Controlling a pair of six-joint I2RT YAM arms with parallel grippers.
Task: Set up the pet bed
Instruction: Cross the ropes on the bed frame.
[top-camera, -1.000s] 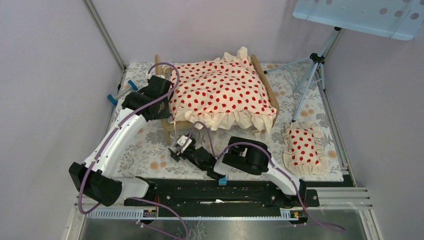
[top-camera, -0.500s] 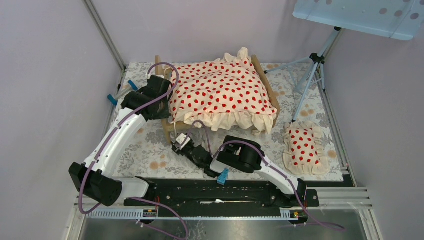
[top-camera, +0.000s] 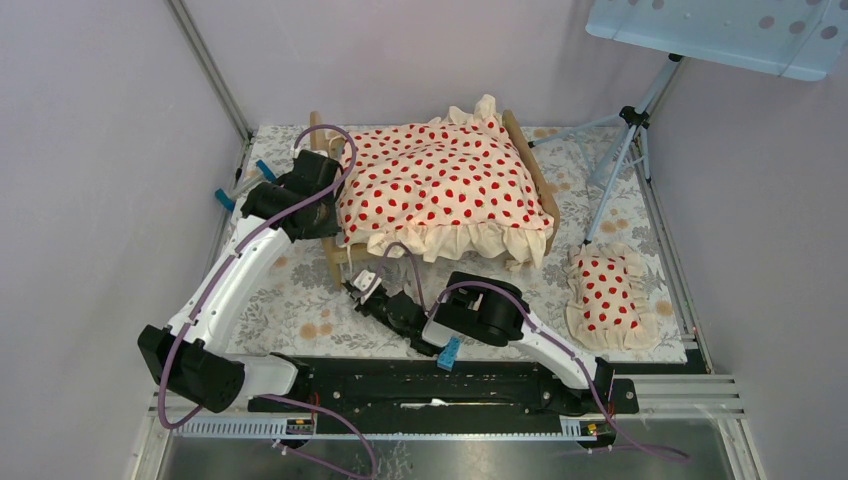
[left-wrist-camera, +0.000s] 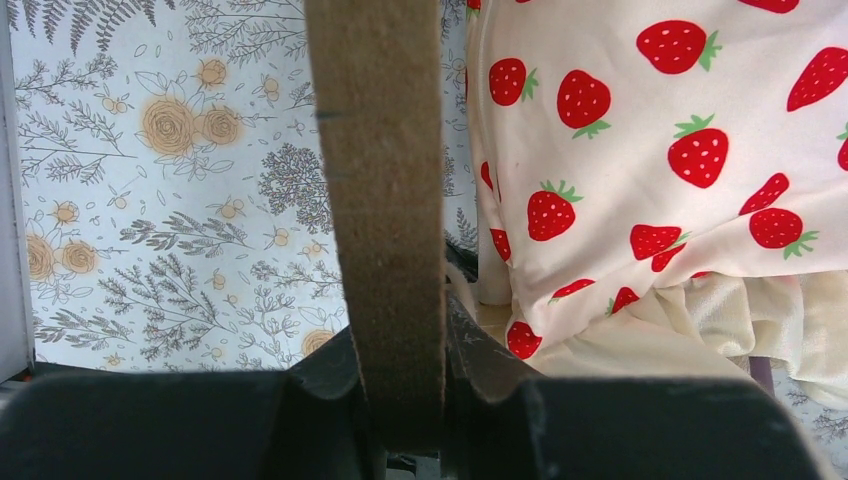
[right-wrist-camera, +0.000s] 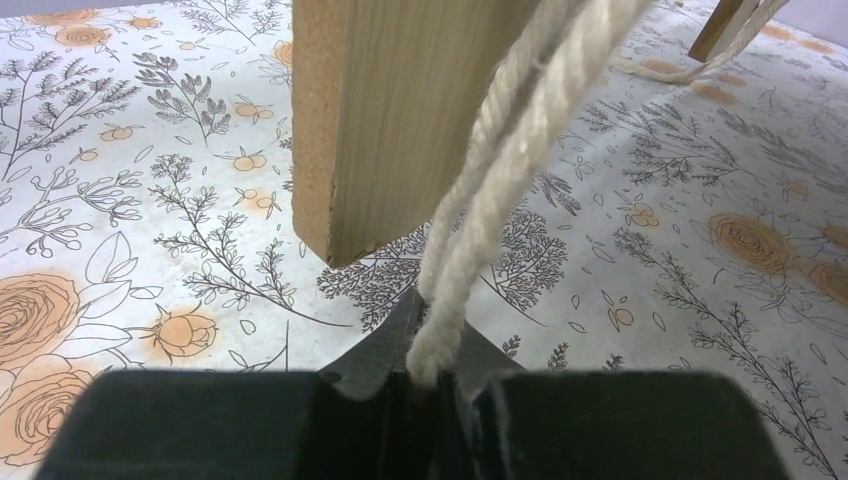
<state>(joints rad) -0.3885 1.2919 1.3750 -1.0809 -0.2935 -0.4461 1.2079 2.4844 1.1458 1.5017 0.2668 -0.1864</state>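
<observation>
- The pet bed (top-camera: 532, 170) is seen at the back middle of the floral mat (top-camera: 300, 300), near the rear wall.
- Its top is covered by a cream strawberry-print blanket (top-camera: 440, 185), whose ruffled edge hangs over the near end.
- The left gripper (left-wrist-camera: 403, 395) is placed at the bed's left side; its jaws are pressed against both faces of a wooden board (left-wrist-camera: 380, 180) of the frame.
- The right gripper (right-wrist-camera: 432, 385) is held low at the bed's near-left corner, jaws pinched on a cream twisted cord (right-wrist-camera: 500, 170).
- A wooden corner piece (right-wrist-camera: 400, 120) of the frame is seen just beside that cord.
- A matching ruffled pillow (top-camera: 607, 297) lies on the mat, right of the bed and apart from it.
- A tripod (top-camera: 620, 150) stands at the back right.
</observation>
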